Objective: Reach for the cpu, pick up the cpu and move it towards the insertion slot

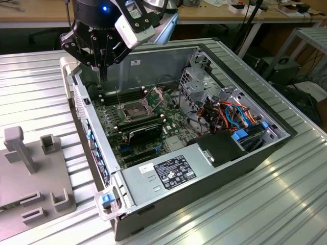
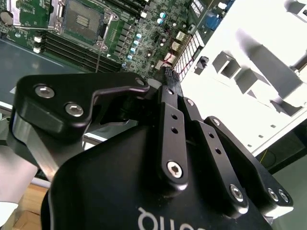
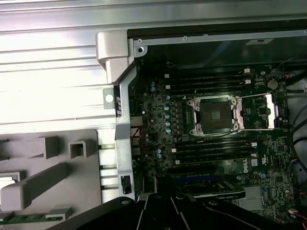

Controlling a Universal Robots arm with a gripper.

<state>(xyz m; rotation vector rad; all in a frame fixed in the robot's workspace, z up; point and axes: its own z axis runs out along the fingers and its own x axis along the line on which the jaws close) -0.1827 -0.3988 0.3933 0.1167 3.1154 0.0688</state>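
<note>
The pincer (image 1: 103, 69) hangs high over the corner of the open computer case (image 1: 153, 66) at the exterior view's left, near the pale corner bracket (image 1: 66, 66); its black fingers are drawn in to one narrow tip, pressed together, and I can see nothing held between them; the socket (image 1: 134, 109) lies flat on the green board inside the case, lower down and toward the exterior view's right of the pincer, well apart from it; in the first wrist view its silver frame rings a dark centre (image 3: 214, 115), and its metal plate (image 3: 261, 111) is swung open beside it; long black memory slots (image 3: 211, 148) run along two sides of the socket; the case sits on a ribbed metal tabletop (image 1: 255, 204), and a grey tray (image 1: 20, 178) with upright blocks lies on the tabletop just beside the case, at the exterior view's left; in the first wrist view a pale flat patch, which looks to be the chip (image 3: 5, 184), lies in a recess of that tray and is cut off by the picture's edge, so I cannot be sure of it.
</note>
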